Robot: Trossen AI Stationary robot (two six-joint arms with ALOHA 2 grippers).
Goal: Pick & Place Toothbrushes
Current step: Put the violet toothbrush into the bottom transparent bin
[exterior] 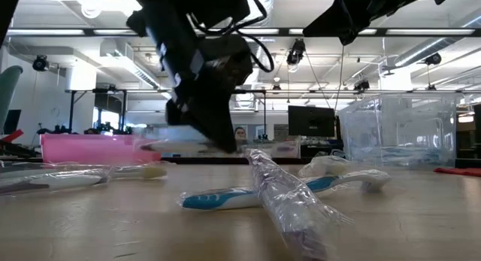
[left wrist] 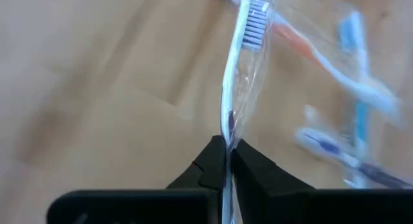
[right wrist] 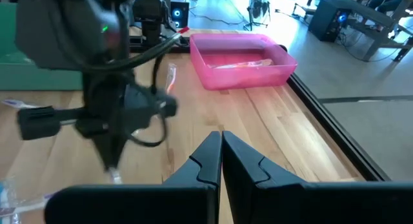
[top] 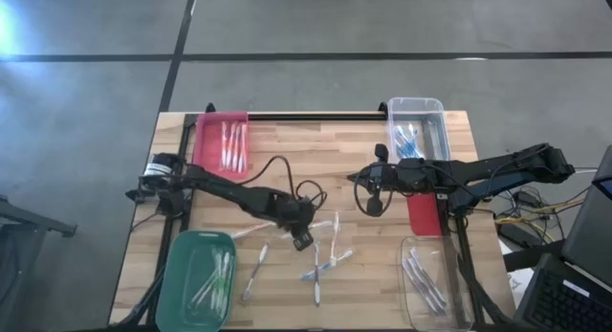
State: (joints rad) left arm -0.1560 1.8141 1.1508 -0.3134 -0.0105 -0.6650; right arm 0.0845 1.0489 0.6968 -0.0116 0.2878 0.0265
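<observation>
While the wrapped toothbrush (left wrist: 240, 69) sits pinched by its handle between the left gripper's (left wrist: 225, 161) clenched fingers, near the table's (top: 287, 150) centre, the sound move is a straight lift so the crinkly wrapper clears the loose toothbrushes (top: 325, 265) lying at about four o'clock from it. The green bin (top: 196, 279) waits at eight o'clock. The right gripper (right wrist: 221, 156) hangs closed and empty at about one to two o'clock.

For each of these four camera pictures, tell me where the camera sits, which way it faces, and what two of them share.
High: overhead, facing straight down; both arms over the wooden table.
Low: table height, facing the room; arms overhead.
Left wrist: left gripper shut on a wrapped white toothbrush.
Right wrist: right gripper shut, empty.
Shared: the pink rectangular plastic bin, high and right wrist.
</observation>
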